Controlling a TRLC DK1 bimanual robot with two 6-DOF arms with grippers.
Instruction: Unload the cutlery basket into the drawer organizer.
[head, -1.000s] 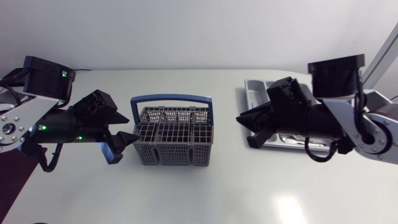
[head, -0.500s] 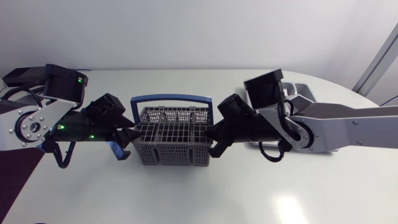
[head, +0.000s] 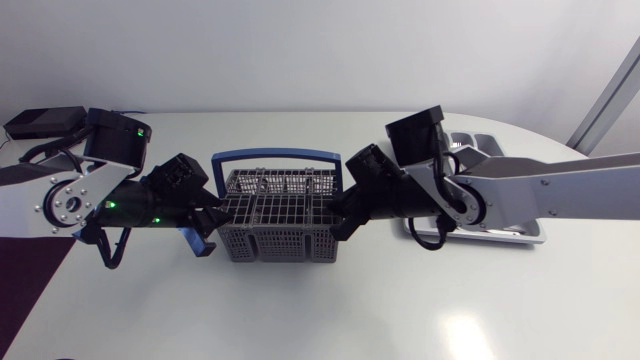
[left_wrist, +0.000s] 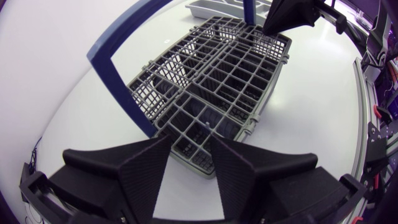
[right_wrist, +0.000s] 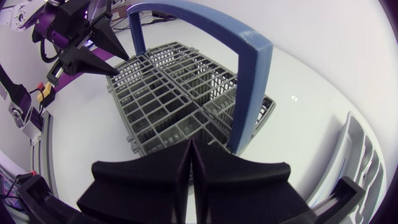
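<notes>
Cutlery basket (head: 278, 215) stands mid-table, somewhat nearer the far edge, with one of your grippers at each end. Your left gripper (left_wrist: 189, 142) has its fingers parted with nothing between them, just short of the basket's left rim. Your right gripper (right_wrist: 190, 144) has its fingers pressed flat together, holding nothing, close beside the foot of the blue handle (right_wrist: 249, 62).

The likeliest trouble, as I judge it, is a shove. A closed wedge meeting the grid wall or the handle post would push the light basket along, or tip it, rather than reach into a cell. Your left fingers could also snag the lattice if they go in low. I cannot tell whether any cutlery remains in the cells, so check before you commit.

The table (head: 330, 310) is white, smooth and glossy, and will probably give little grip to hold the basket in place. The organizer (head: 523, 236) lies by the right edge, well apart from the basket, partly under your right arm.
</notes>
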